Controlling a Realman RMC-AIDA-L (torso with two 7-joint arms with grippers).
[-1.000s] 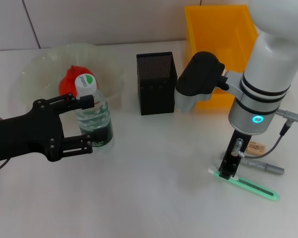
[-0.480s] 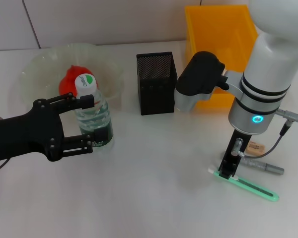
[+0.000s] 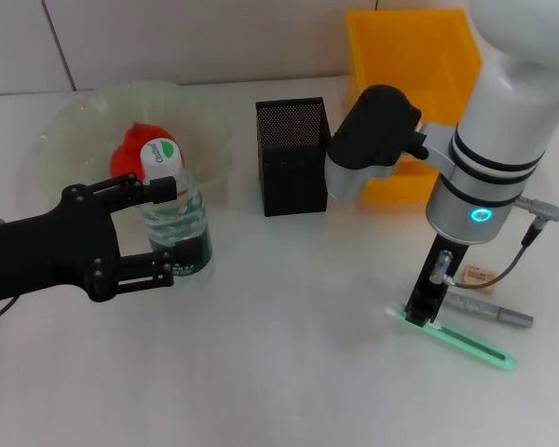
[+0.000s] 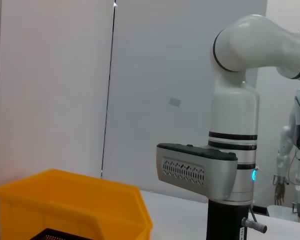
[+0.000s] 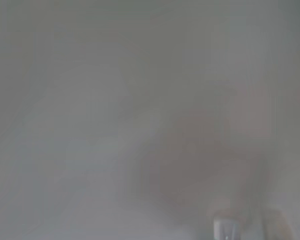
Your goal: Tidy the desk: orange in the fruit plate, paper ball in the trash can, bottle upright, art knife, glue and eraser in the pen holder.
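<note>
The bottle (image 3: 190,222) stands upright in front of the glass fruit plate (image 3: 74,121), which holds the orange (image 3: 128,155). My left gripper (image 3: 170,231) is open, close to the bottle. My right gripper (image 3: 419,315) points straight down and is shut on the left end of the green art knife (image 3: 466,343), which lies low over the table. The grey glue (image 3: 492,313) and the eraser (image 3: 480,276) lie just beside it. The black mesh pen holder (image 3: 293,156) stands mid-table. No paper ball is in view. The right wrist view shows only haze.
A yellow bin (image 3: 412,56) stands at the back right, behind my right arm; the left wrist view shows the yellow bin (image 4: 65,200) and my right arm (image 4: 232,150) too. A cable (image 3: 514,261) hangs from the right wrist above the eraser.
My right gripper has shifted slightly left and away from me, and the green art knife has moved with it. The left arm and the bottle have not moved.
</note>
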